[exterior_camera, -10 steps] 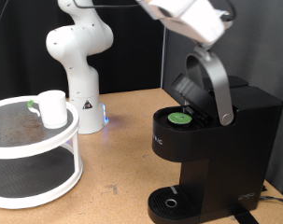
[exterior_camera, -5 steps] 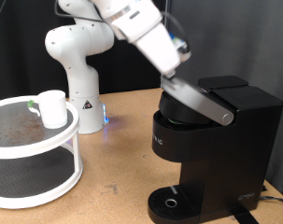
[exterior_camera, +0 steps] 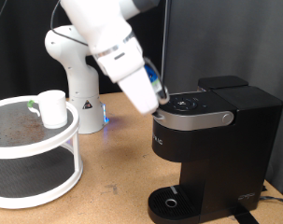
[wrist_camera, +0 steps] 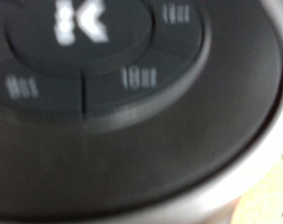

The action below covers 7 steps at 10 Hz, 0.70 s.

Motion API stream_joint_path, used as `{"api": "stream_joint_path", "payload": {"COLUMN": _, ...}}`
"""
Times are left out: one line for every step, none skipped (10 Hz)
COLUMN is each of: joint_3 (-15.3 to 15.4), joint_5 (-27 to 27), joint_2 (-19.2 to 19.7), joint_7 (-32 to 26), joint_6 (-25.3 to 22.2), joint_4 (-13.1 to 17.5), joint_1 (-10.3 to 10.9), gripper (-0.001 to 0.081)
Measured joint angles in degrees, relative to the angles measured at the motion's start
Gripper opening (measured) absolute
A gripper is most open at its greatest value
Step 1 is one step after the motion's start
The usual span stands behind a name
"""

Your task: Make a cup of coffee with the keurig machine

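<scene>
The black keurig machine (exterior_camera: 214,140) stands at the exterior view's right with its rounded top shut down flat. The pod is hidden under the lid. My gripper (exterior_camera: 160,99) presses at the lid's front edge by the silver-grey handle band (exterior_camera: 192,119). Its fingers are hidden behind the hand. The wrist view is filled by the machine's top buttons (wrist_camera: 141,75), blurred and very close. The white cup (exterior_camera: 53,108) stands on the top shelf of a round white rack (exterior_camera: 38,149) at the exterior view's left, far from the gripper. The round drip tray (exterior_camera: 171,203) is bare.
The arm's white base (exterior_camera: 80,65) stands behind, between rack and machine. The rack has a lower shelf (exterior_camera: 29,177). A bare wooden table (exterior_camera: 118,168) lies between rack and machine. A dark backdrop stands behind.
The machine's lid went from raised, with a green-topped pod showing, to fully shut. My gripper swung down and to the exterior view's left with it.
</scene>
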Motion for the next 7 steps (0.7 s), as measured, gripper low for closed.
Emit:
{"api": "stream_joint_path", "payload": {"joint_3": -0.33, "joint_5": 0.98, "joint_2": 1.0, "joint_7": -1.47, "joint_6": 0.85, "joint_4": -0.37, "joint_1": -0.02, "gripper": 0.0}}
{"api": "stream_joint_path", "payload": {"joint_3": -0.83, "joint_5": 2.27, "joint_2": 1.28, "joint_7": -2.85, "joint_6": 0.97, "joint_4": -0.36, "joint_1": -0.02, "gripper": 0.0}}
{"api": "stream_joint_path", "payload": {"joint_3": -1.28, "joint_5": 3.46, "joint_2": 1.57, "joint_7": -4.21, "joint_6": 0.96, "joint_4": -0.48, "joint_1": -0.11, "gripper": 0.0}}
{"api": "stream_joint_path", "payload": {"joint_3": -1.58, "joint_5": 4.86, "joint_2": 1.92, "joint_7": -5.73, "joint_6": 0.98, "joint_4": -0.67, "joint_1": -0.15, "gripper": 0.0}}
{"api": "stream_joint_path", "payload": {"joint_3": -1.93, "joint_5": 7.19, "joint_2": 1.98, "joint_7": -7.99, "joint_6": 0.98, "joint_4": -0.75, "joint_1": -0.16, "gripper": 0.0}}
{"api": "stream_joint_path", "payload": {"joint_3": -2.38, "joint_5": 11.52, "joint_2": 1.81, "joint_7": -11.82, "joint_6": 0.91, "joint_4": -0.71, "joint_1": -0.14, "gripper": 0.0}}
{"api": "stream_joint_path", "payload": {"joint_3": -2.93, "joint_5": 17.01, "joint_2": 1.06, "joint_7": -16.59, "joint_6": -0.34, "joint_4": -0.52, "joint_1": -0.14, "gripper": 0.0}}
